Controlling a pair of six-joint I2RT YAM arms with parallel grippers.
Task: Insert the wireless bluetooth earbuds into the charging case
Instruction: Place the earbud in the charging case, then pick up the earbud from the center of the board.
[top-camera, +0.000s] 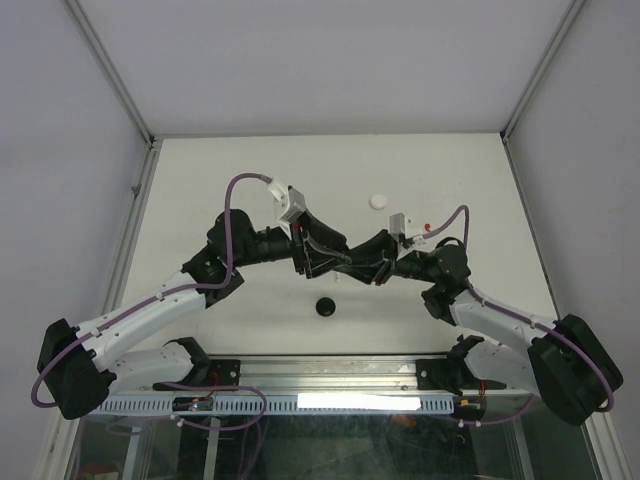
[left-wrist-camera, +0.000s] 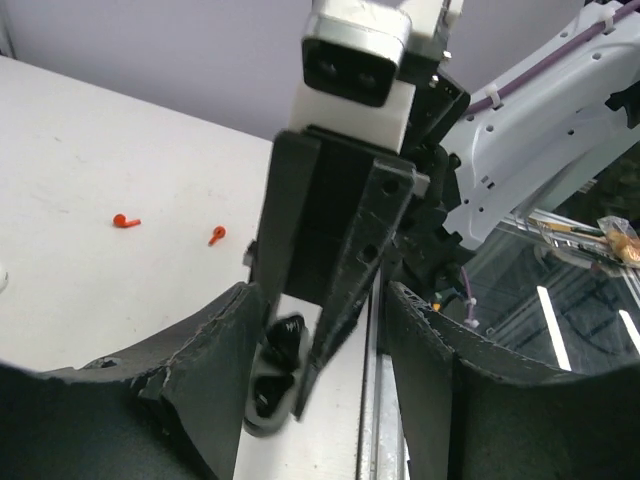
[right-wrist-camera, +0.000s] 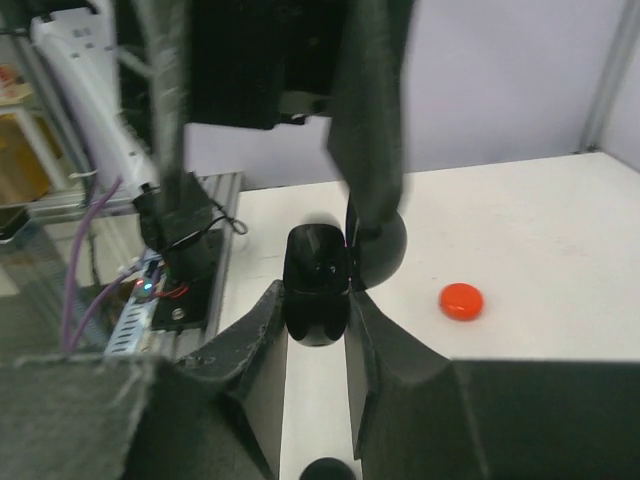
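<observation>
From above, the left pincer (top-camera: 318, 262) and right pincer (top-camera: 366, 262) meet tip to tip over the surface (top-camera: 200, 180), hiding what lies between them. A white disc (top-camera: 378, 201) sits beyond them and a black disc (top-camera: 324, 307) on their near side. The left wrist view alone shows two red earbuds (left-wrist-camera: 125, 221) lying loose on the surface, well off to the left pincer's left. That pincer's fingers (left-wrist-camera: 200, 380) are part open around the right pincer's tips. The right wrist view shows plainly the open black charging case (right-wrist-camera: 316, 270), clamped between the right pincer's narrow-set fingers, with a red disc (right-wrist-camera: 461, 301) to its right.
</observation>
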